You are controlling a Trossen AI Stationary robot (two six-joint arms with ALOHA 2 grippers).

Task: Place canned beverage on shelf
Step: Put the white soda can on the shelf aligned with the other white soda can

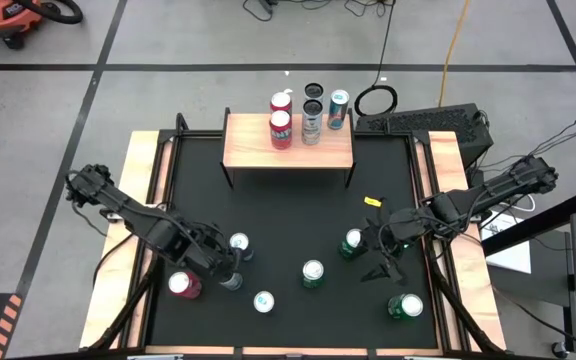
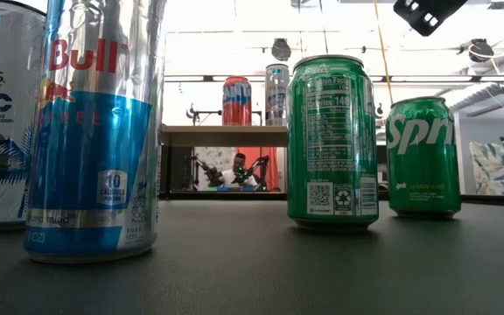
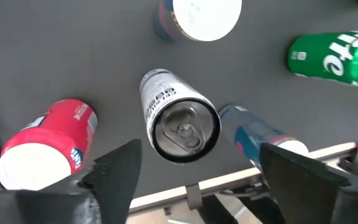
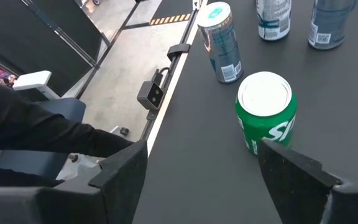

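The shelf [image 1: 253, 152] stands at the table's far edge with several cans on it. More cans stand upright on the black table. My left gripper [image 1: 230, 272] hangs open above a silver can with a dark top [image 3: 182, 127]. It points down, with a finger on either side and clear of the can. A red can [image 3: 42, 152] and a blue can [image 3: 257, 134] flank the silver one. My right gripper [image 1: 381, 262] waits open at the table's right, above the tabletop. It points at a green can [image 4: 266, 115] without reaching it.
Another green can [image 1: 405, 307] stands near the front right corner and a Sprite can [image 1: 353, 243] by the right gripper. A white-topped can [image 1: 263, 301] is close to the near edge. A yellow tag [image 1: 372, 201] lies on the table. Bare black table lies in front of the shelf.
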